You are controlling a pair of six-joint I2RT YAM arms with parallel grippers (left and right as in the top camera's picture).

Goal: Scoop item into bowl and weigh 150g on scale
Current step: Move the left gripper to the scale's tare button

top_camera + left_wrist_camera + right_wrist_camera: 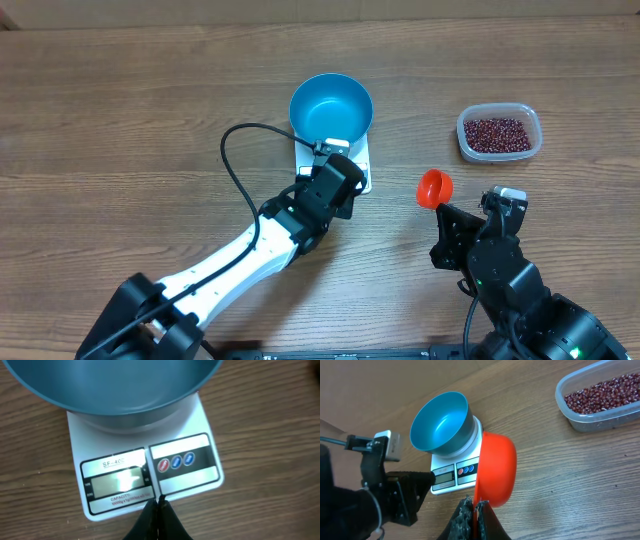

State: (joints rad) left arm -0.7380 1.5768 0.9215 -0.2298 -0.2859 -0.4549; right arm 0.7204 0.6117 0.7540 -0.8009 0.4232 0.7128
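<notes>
The left jaws are pressed together, tip at the front edge of the scale [195,427], with the buttons [176,462] just ahead. I think a soft push is best, so the bowl [115,385] on top stays put. The right jaws are clamped on a red scoop [495,467]. The left wrist view shows the screen [117,482] up close. Only the other views show the beans [497,131] in their tub [536,135], ahead of the right jaws.

Lab bench: wood-grain table [100,100], 2 robot arms [240,250].
</notes>
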